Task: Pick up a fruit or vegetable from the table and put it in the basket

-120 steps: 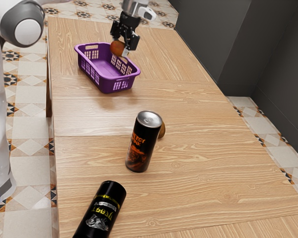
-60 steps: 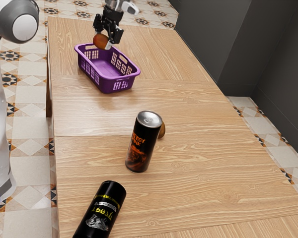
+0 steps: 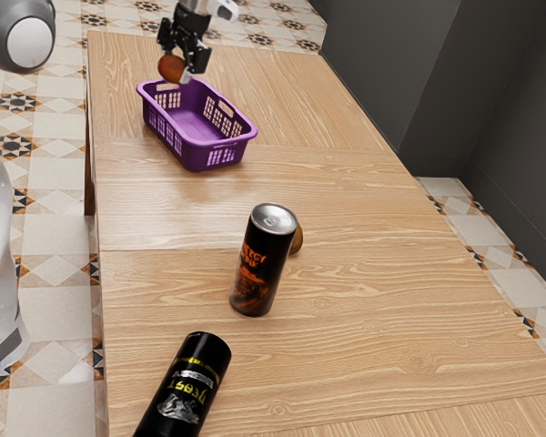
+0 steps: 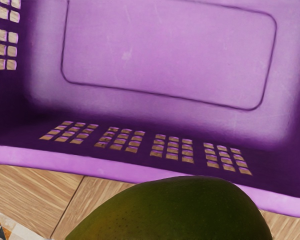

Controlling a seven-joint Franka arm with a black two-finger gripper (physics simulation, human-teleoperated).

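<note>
Over the far left of the wooden table [image 3: 364,319] in the exterior view, up by the far-left corner of the purple plastic basket [image 3: 194,157], we have the smooth oval mango [image 3: 171,68], orange-red on one side, green on the other, clear of the wood and hanging in my black two-finger gripper [image 3: 176,66]. The hand is closed on the fruit, its fingers parted only by the mango's own thickness. I'd call it firm with a bit of heft, the skin likely slick, the flesh ready to bruise, so steady pressure and no crushing! Best hold is across the narrower middle, one finger on each flank; pinch near a tapered end and it could roll or squirt free. In the wrist view it sits across one long rim, partly past it, so letting go here risks a bounce off the edge and out. I want it shifted inward over the open floor, lowered gently, then released. Much nearer stands the black metal drink can [image 3: 257,273] with orange lettering, well apart from all this.
</note>
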